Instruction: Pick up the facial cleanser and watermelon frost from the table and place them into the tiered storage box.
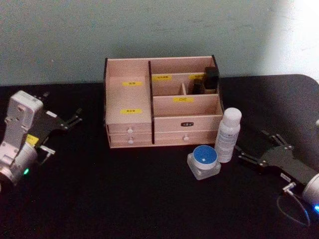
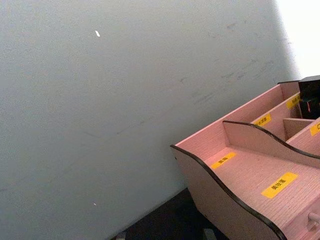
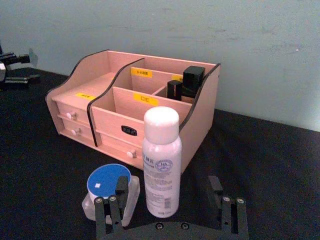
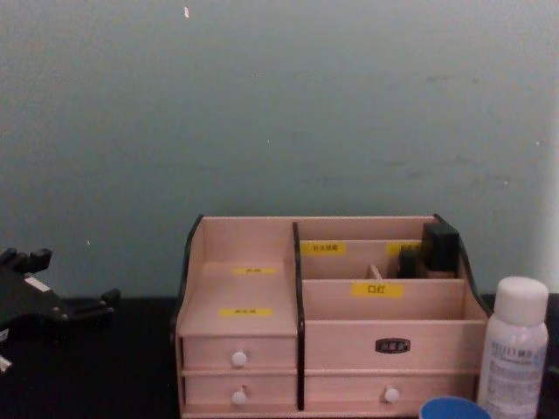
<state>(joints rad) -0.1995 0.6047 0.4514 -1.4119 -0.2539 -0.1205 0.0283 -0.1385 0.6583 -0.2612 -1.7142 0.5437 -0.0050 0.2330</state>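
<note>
Reaching claw: right gripper, low near the right edge of the black table, fingers spread wide with nothing between them, aimed toward the table's middle.
Nearest thing: tall white plastic bottle with a rounded white cap, directly ahead of the claw's opening, near but not touching. In the right wrist view it sits centred between the two fingers.
Long axis: the bottle stands upright, so its axis is vertical. The claw lies roughly level, so closing side-on across the body looks feasible.
Second thing: squat clear jar with a round blue lid, just beside the bottle on the side toward the table's front edge and middle. It is farther from the claw and off to one side of the approach line.
Naming: the print on both is too small to tell which is the cleanser and which the watermelon frost.
Destination: light wooden tiered storage box with dark edges, yellow labels and white-knobbed drawers, at the table's rear centre by the wall. The bottle stands just beside its front right corner.
Contents: dark blocky items occupy the rear right compartment.
Other arm: left gripper, near the table's left edge, fingers apart and holding nothing. The box lies between it and both things.
Nearer arm: right, clearly.
Risk: the jar sits close enough that an inward finger may nudge it, and the tall bottle could tip if struck high.
</note>
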